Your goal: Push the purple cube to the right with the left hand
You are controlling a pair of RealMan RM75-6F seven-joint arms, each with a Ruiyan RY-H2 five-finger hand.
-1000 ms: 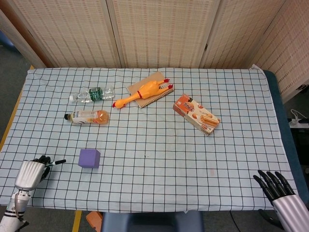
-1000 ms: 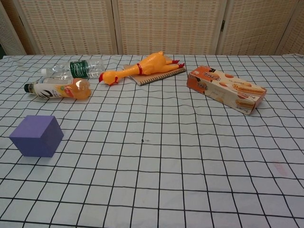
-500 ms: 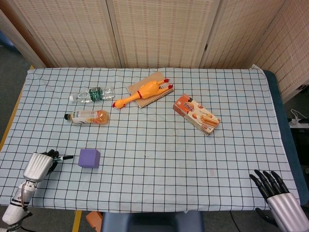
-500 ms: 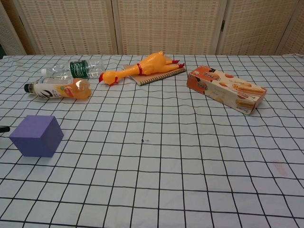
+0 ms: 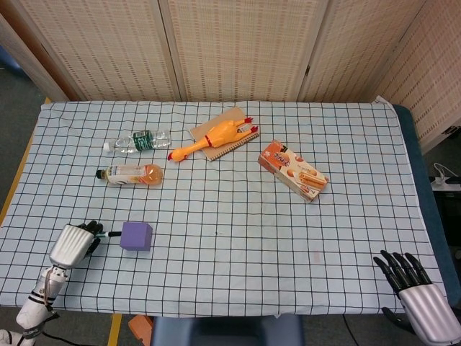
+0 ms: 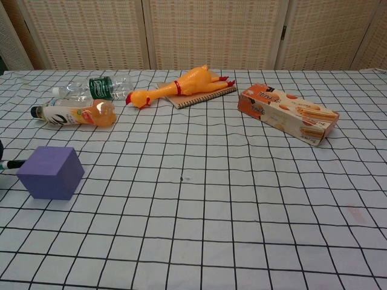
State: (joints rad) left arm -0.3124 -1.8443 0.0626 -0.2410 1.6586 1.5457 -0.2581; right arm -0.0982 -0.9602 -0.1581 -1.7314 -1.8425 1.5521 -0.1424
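Observation:
The purple cube (image 5: 136, 236) sits on the checked cloth at the front left; in the chest view the cube (image 6: 51, 172) is at the left edge. My left hand (image 5: 75, 242) lies just left of it, fingers curled in, with a marker pen held in them and touching the cube's left face. Only the pen and a sliver of the hand show in the chest view. My right hand (image 5: 416, 290) hangs off the front right corner of the table, fingers straight and apart, holding nothing.
Behind the cube lie an orange drink bottle (image 5: 130, 174) and a clear water bottle (image 5: 138, 140). A rubber chicken (image 5: 215, 137) rests on a spiral notebook (image 5: 238, 124). A biscuit box (image 5: 293, 170) lies mid-right. The table's left edge (image 5: 16, 184) runs close to my left hand.
My left hand has moved right until the pen it holds met the cube. The cube has slid slightly to the right. The right hand has barely shifted.

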